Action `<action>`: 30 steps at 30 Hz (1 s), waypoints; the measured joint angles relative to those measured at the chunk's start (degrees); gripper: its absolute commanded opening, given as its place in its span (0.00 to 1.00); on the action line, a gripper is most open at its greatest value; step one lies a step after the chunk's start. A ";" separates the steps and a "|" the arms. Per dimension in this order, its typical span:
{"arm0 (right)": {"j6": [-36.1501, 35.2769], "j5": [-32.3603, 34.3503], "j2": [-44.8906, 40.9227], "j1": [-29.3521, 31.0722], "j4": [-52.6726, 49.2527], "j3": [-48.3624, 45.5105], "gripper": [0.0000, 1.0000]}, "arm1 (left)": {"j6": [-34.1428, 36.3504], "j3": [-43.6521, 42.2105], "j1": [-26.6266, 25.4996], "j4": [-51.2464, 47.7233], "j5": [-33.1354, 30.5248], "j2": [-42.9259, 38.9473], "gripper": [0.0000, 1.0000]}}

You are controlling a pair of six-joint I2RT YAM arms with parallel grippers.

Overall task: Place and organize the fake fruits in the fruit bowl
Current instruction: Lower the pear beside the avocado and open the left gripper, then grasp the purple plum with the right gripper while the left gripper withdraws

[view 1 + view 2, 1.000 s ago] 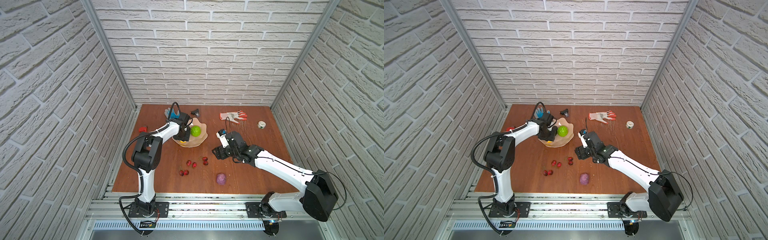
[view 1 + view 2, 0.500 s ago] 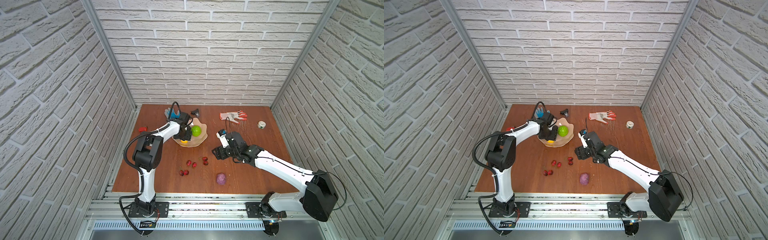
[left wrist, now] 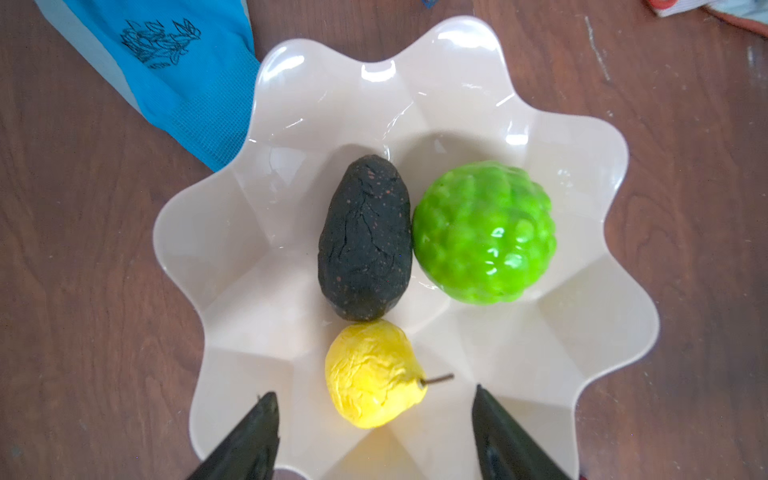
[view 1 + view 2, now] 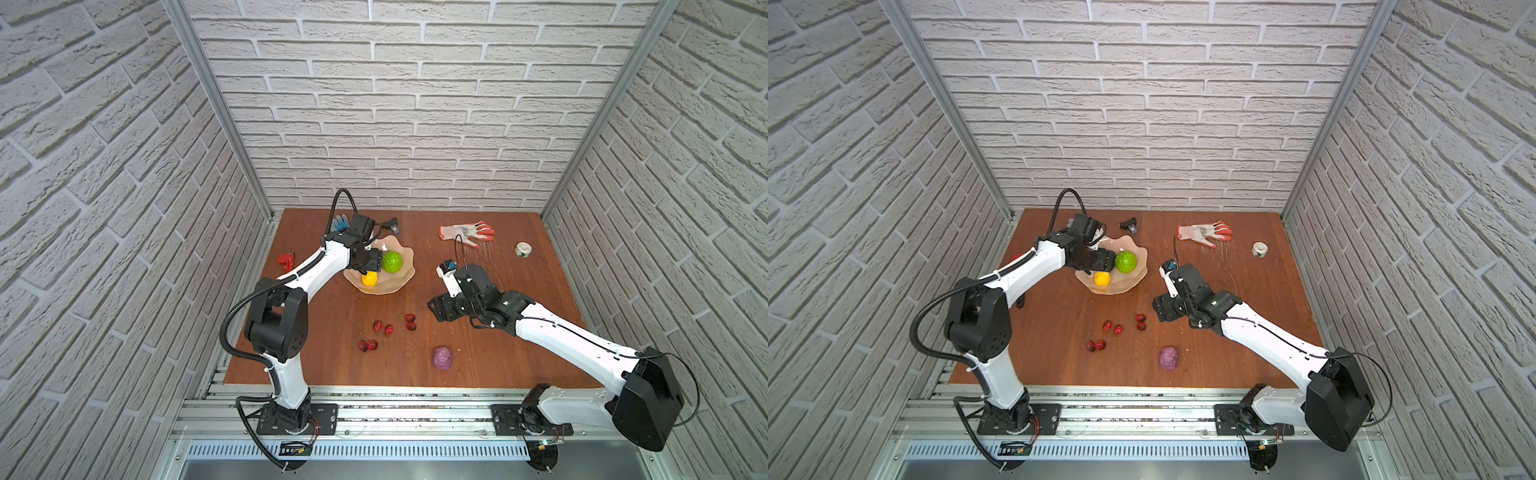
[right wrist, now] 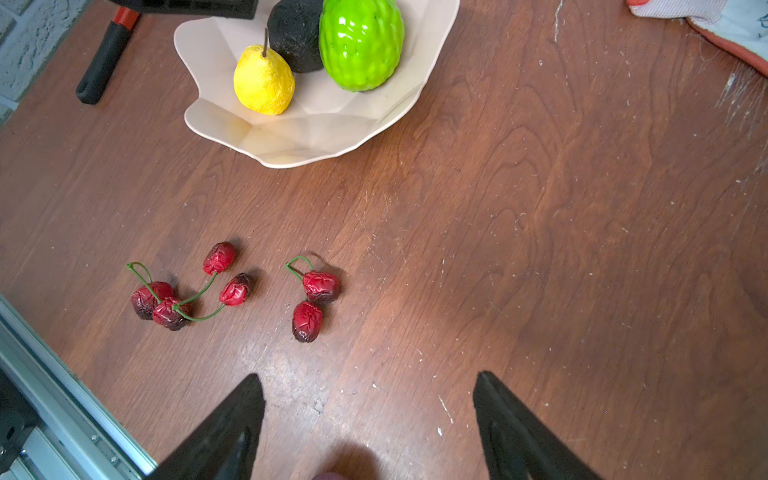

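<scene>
Yellow pear (image 3: 370, 374) now free in bowl (image 3: 519, 353), left gripper (image 3: 374, 392) jaws newly parted; right gripper (image 5: 369, 375) spread, empty.

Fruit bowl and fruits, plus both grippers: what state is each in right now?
fruit bowl, upright on the table, three fruits inside.
green knobbly ball, in the bowl.
avocado, in the bowl, against the green knobbly ball.
yellow pear, in the bowl, ungripped.
red berries, loose on the table.
purple fruit, on the table.
left gripper, open, empty, over the yellow pear.
right gripper, open, empty, above the table.
</scene>
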 measured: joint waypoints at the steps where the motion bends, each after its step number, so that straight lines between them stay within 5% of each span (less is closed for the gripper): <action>1: 0.00 0.07 0.00 0.22 -0.68 0.17 0.81 | -0.15 -1.09 0.00 0.07 0.22 -1.25 0.73; 22: 6.43 1.38 -5.81 7.93 -13.40 -3.52 0.81 | -11.04 -27.36 -1.95 2.67 -2.54 -30.95 0.73; 30: 13.18 2.43 -6.12 14.82 -17.07 -7.04 0.83 | -13.97 -30.23 -2.08 2.32 -4.85 -34.58 0.73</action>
